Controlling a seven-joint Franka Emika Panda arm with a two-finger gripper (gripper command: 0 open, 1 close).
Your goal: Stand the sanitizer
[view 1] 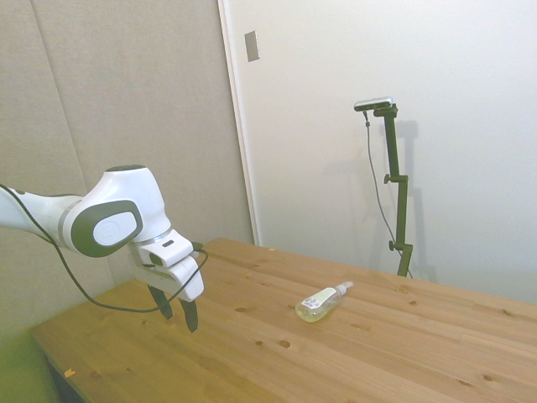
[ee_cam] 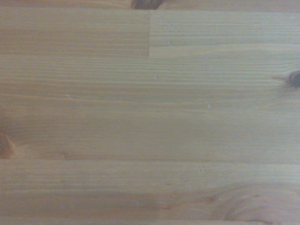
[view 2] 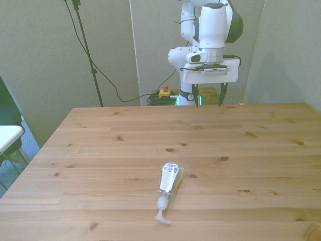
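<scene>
The sanitizer (view 1: 322, 303) (view 2: 168, 184) is a small clear bottle of yellowish liquid with a white label and a white pump top. It lies flat on its side on the wooden table (view 1: 377, 353) (view 2: 100, 145), near the front view's lower middle, pump end toward the table's near edge. My gripper (view 1: 179, 314) (view 2: 206, 96) hangs open above the table's far edge, well apart from the bottle, with nothing between its fingers. The wrist view holds only bare wood planks (ee_cam: 150, 117).
A red-and-yellow button box (view 2: 164, 92) and cables lie on the robot's wooden stand behind the table. A chair (view 2: 7, 135) stands off the front view's left edge. Grey panels and a white wall close in the back.
</scene>
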